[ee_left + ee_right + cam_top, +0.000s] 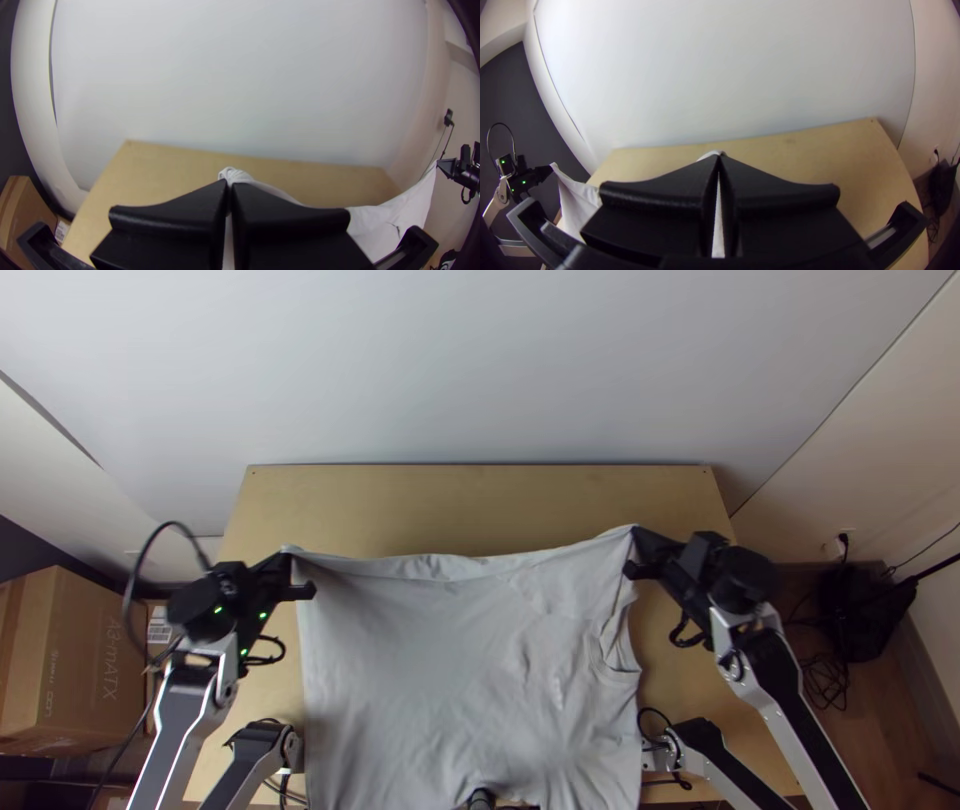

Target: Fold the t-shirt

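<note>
A light grey t-shirt hangs stretched between the two grippers, its upper edge sagging slightly and its lower part reaching the near side of the top view. My left gripper is shut on the shirt's upper left corner; in the left wrist view a bunch of cloth pokes out beyond the tips of my left gripper. My right gripper pinches the upper right corner, and in the right wrist view a bit of cloth shows past the tips of my right gripper.
The wooden table extends behind the shirt to a pale wall. A cardboard box stands on the left, off the table. A dark bag and cables lie off the table's right side.
</note>
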